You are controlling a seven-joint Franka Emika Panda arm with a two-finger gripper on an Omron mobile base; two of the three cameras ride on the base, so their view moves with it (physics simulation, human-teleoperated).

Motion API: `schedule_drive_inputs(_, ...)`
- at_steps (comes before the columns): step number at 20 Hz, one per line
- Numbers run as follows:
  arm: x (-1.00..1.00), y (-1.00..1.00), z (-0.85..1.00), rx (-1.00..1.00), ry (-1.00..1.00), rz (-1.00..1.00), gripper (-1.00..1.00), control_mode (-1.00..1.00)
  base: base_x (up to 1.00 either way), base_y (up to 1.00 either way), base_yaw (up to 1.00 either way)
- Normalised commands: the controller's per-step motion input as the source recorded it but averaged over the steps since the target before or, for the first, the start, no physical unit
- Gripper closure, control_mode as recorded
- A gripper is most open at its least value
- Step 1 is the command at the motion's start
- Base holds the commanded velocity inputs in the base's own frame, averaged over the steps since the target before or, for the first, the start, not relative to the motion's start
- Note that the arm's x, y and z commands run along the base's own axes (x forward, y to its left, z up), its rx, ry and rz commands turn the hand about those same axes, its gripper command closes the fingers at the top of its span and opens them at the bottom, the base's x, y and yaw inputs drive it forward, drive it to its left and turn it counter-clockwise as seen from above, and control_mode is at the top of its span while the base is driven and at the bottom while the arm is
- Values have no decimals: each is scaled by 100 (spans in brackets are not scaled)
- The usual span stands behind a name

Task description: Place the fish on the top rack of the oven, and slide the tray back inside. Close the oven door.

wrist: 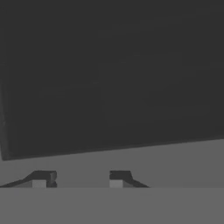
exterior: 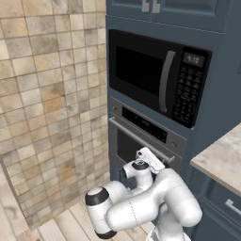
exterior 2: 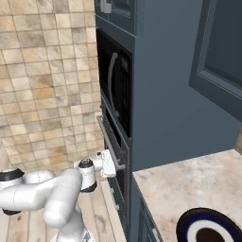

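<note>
At oven front: gripper meets the door's bar handle, which runs horizontally across the fingers. Fingers partly closed; grip on bar not determinable.

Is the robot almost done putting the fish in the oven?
Not nearly. The oven door is shut, so nothing looks finished. Right now the gripper is at the door's silver bar handle, apparently closing on it to pull the door open. The dark blue plate waits on the counter. Getting the fish onto the top rack, sliding it in and closing the door all remain.
</note>
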Motion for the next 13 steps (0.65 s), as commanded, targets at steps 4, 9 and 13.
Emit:
schedule_drive_inputs(4,-14,-81,-24,-1,-2,1,-100,-100,0,0,0)
schedule_drive_inputs(9,-54,-11,-60,-2,-12,0,-100,-100,0,0,0)
schedule_drive_inputs(13,-18,0,-30,0,-1,0,-100,-100,0,0,0)
